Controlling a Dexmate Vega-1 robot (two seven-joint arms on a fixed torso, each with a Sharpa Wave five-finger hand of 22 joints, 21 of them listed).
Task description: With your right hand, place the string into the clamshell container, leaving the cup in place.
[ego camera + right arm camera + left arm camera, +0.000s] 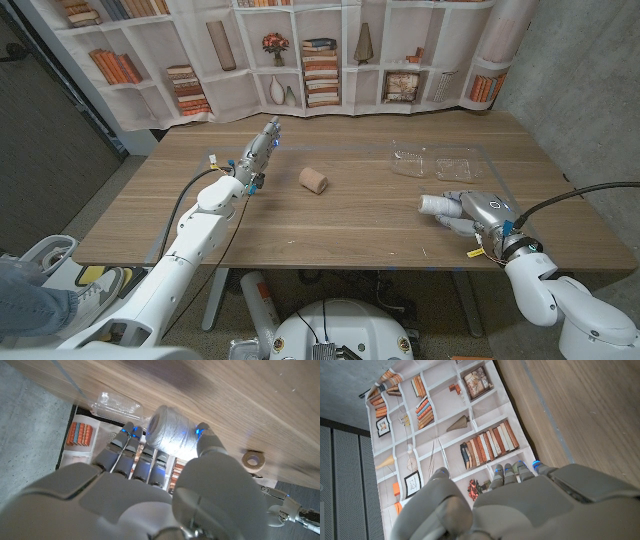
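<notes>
Right hand (478, 213) at right of frame, fingers (131, 440) holding the white string spool (436, 204) low over the tabletop (340, 225), clear clamshell container (441, 162) above it, cup (314, 180) lying centre, left hand (258, 156) upper left, fingers straight, holding nothing

White string (436, 204) – clear clamshell container (440, 162) – tan cup (313, 180).
</notes>
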